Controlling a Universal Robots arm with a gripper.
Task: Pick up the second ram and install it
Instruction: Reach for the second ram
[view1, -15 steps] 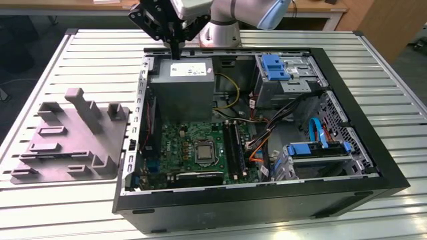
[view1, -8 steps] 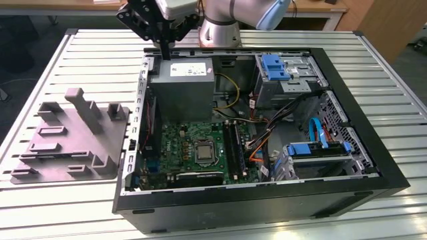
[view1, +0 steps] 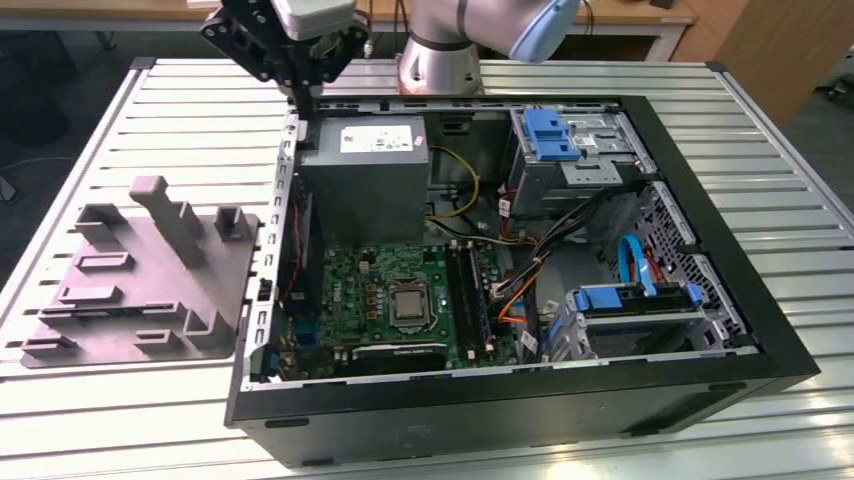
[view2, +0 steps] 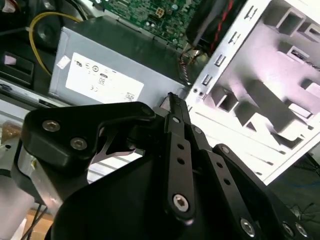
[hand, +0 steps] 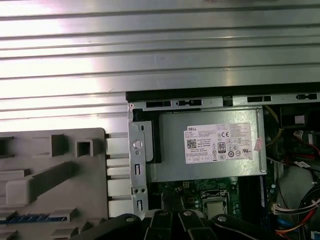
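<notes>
The second ram (hand: 32, 218) shows in the first wrist view as a thin blue strip standing on edge in a slot of the grey holder plate (hand: 55, 170). My gripper (view1: 306, 106) hangs above the far corner of the open computer case (view1: 747, 330), on the exterior view's left, just beside the grey power-supply box (view1: 363, 180). Its fingers are shut with nothing between them; in the second wrist view the gripper (view2: 172, 98) tapers to one closed tip over the box (view2: 115, 65). The green motherboard (view1: 387, 290) with its long black slots (view1: 465, 290) lies inside the case.
The holder plate (view1: 134, 290), with raised blocks, lies on the slatted metal table (view1: 187, 110) to the left of the case in the exterior view. Drive cages with blue clips (view1: 554, 135), loose cables (view1: 527, 260) and a blue-railed bay (view1: 634, 300) crowd the case's other half.
</notes>
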